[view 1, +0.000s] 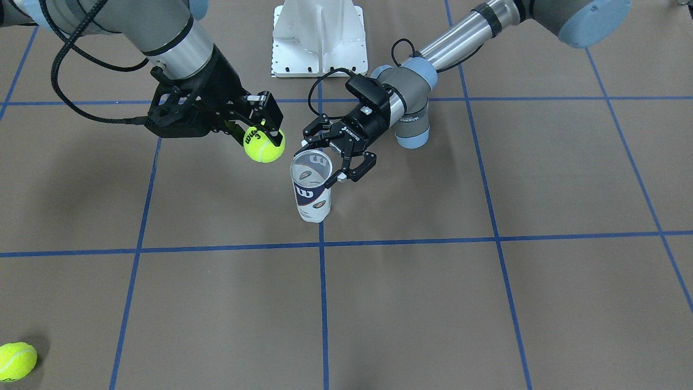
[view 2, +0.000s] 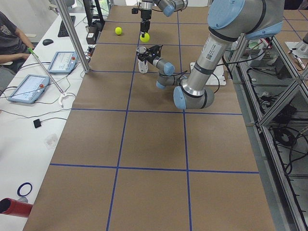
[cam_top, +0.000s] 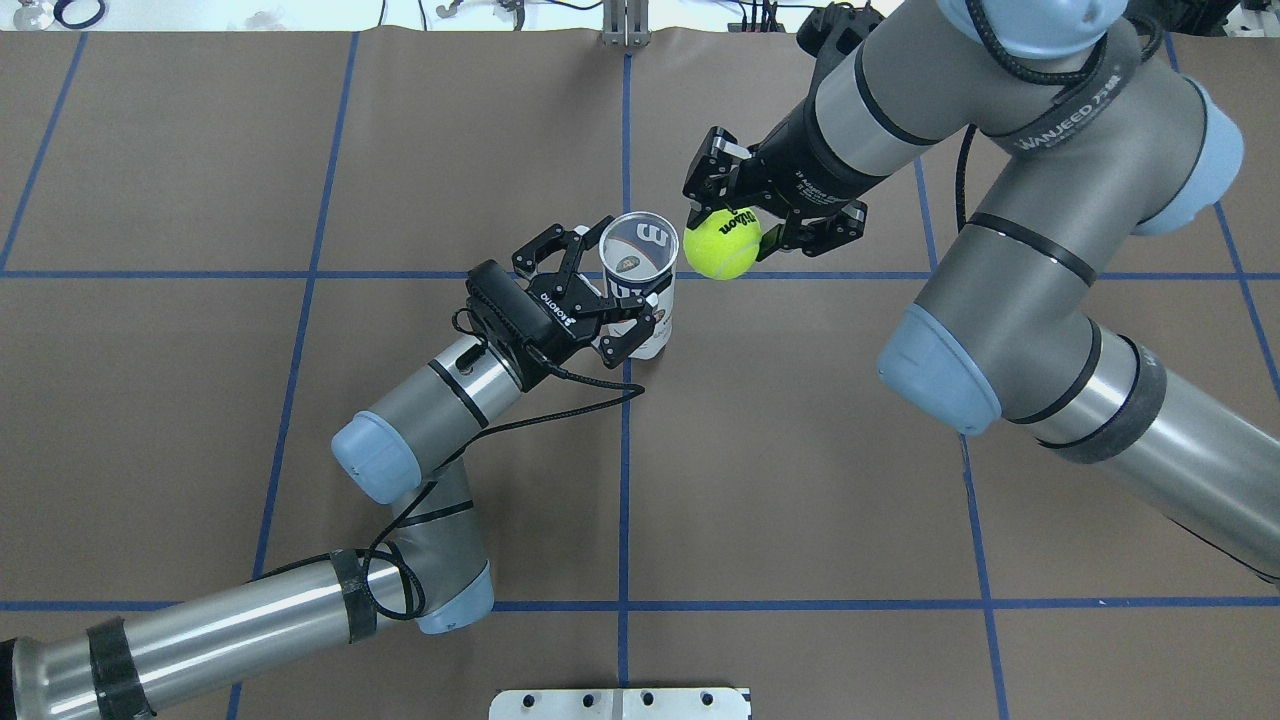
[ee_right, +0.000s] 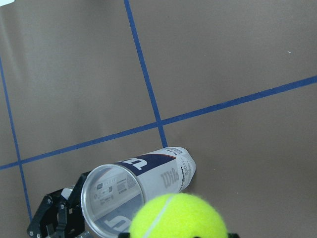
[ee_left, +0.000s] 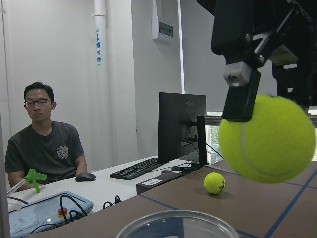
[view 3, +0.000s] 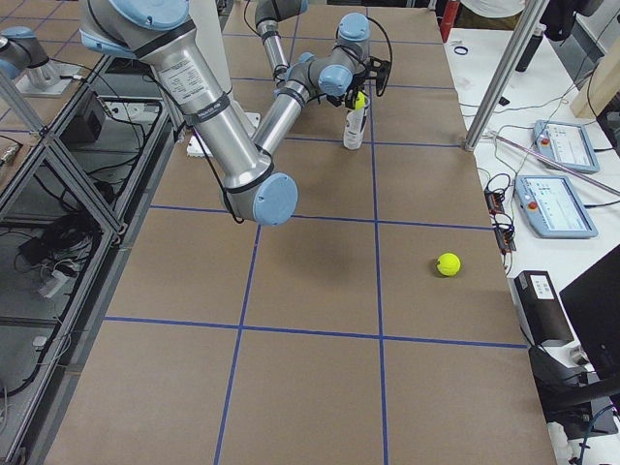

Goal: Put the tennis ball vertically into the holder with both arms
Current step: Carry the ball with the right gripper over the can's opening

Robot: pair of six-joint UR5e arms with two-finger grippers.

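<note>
The holder (cam_top: 648, 290) is a clear plastic tennis-ball can with a navy-and-white Wilson label. It stands upright on the desk near the middle, beside a blue grid line, with its open mouth facing up. The left arm (cam_top: 440, 400) reaches low across the desk, and its black tool (cam_top: 620, 285) is open around the can's upper half. The yellow-green Wilson tennis ball (cam_top: 722, 248) is pinched in the right tool (cam_top: 722, 235), off the desk. It sits just right of the can's rim and is not over the mouth.
</note>
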